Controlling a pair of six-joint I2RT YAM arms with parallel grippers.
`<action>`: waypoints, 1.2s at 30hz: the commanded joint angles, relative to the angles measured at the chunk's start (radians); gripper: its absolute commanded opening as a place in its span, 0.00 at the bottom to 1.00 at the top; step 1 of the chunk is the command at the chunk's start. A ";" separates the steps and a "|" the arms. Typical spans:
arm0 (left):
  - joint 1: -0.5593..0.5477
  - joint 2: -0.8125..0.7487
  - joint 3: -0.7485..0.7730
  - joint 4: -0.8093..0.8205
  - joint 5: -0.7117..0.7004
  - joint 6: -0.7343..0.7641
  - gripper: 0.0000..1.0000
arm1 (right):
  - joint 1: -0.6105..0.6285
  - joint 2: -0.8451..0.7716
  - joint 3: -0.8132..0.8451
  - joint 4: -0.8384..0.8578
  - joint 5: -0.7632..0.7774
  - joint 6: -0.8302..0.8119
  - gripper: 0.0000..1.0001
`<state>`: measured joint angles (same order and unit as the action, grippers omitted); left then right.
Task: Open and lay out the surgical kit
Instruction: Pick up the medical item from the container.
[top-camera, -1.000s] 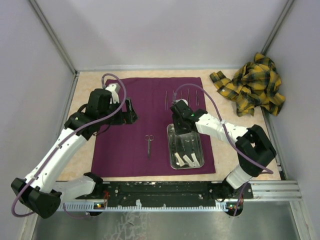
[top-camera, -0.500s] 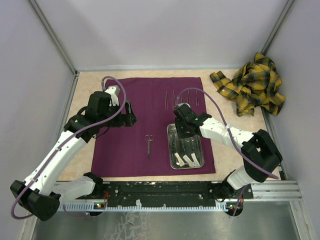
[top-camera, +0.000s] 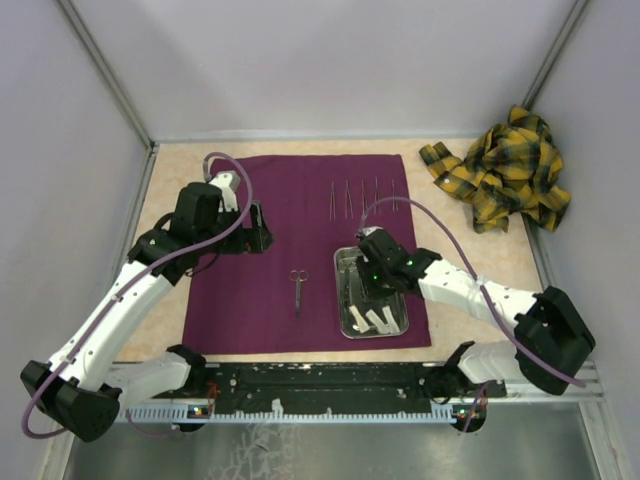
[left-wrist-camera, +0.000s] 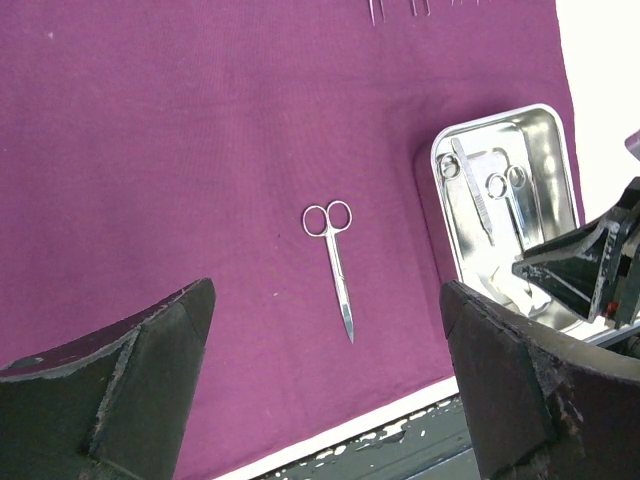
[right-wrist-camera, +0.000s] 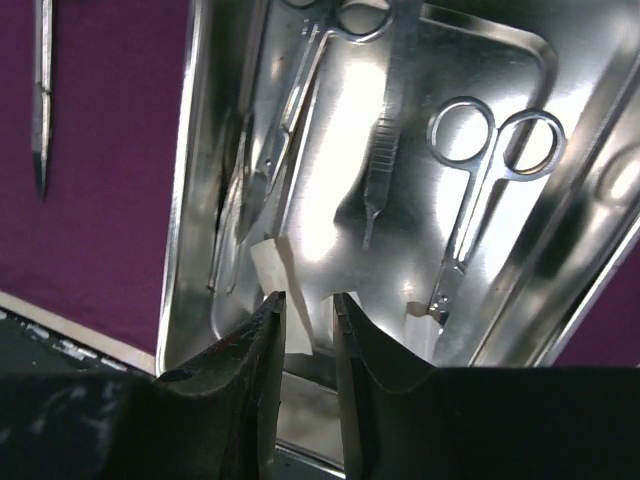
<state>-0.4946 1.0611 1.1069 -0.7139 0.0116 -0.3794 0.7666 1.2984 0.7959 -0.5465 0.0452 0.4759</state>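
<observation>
Gleaming tray on purple cloth; left gripper agape, empty; right gripper: hold unclear.

Pale grey walls enclose a beige speckled table. A crumpled yellow plaid cloth lies at its far right corner. A metal rail lines the near edge.

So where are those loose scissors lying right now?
In the top view, the scissors lie on the purple cloth, just left of the steel tray, near the cloth's front edge.
</observation>
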 joint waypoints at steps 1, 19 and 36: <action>0.006 -0.014 0.021 0.002 0.011 0.007 1.00 | 0.041 -0.055 -0.020 0.047 -0.055 0.008 0.26; 0.007 -0.041 0.039 -0.040 0.007 0.001 1.00 | 0.082 0.056 -0.022 0.115 -0.074 0.014 0.30; 0.007 -0.038 0.042 -0.042 0.002 -0.002 1.00 | 0.085 0.156 0.024 0.136 -0.042 -0.012 0.24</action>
<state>-0.4927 1.0367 1.1145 -0.7490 0.0174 -0.3805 0.8383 1.4429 0.7689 -0.4423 -0.0132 0.4839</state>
